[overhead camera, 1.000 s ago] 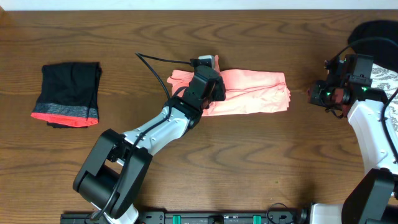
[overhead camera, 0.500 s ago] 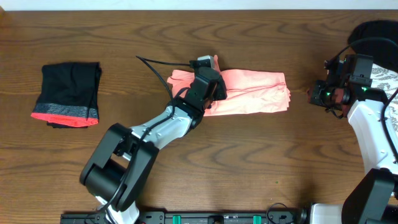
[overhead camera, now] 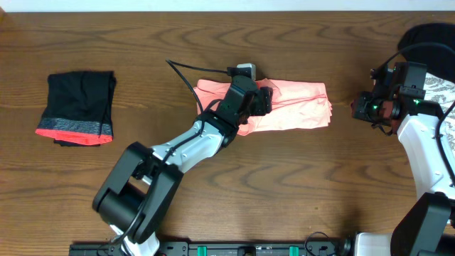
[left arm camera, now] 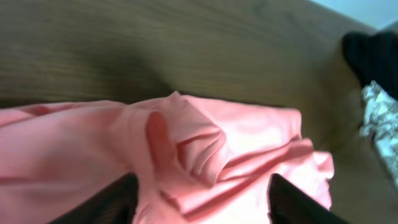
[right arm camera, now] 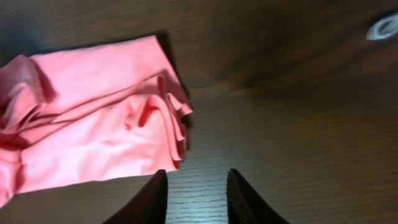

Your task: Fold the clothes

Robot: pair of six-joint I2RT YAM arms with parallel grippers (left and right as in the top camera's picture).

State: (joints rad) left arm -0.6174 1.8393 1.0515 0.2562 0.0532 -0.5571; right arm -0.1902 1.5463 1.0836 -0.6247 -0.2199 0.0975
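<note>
A salmon-pink garment lies folded in a long strip at the table's middle back, with a bunched ridge on top. My left gripper hovers over its left half. It is open, its dark fingers spread wide above the rumpled cloth and holding nothing. My right gripper stands just right of the garment's right end. It is open, with only bare wood between its fingers.
A folded black garment with a red-grey band lies at the far left. At the right edge sit a black garment and a white one with grey print, also seen as black cloth and printed cloth.
The left gripper has gone from shut to open, letting go of the salmon fold, and has shifted slightly right. The right arm has stayed put.
</note>
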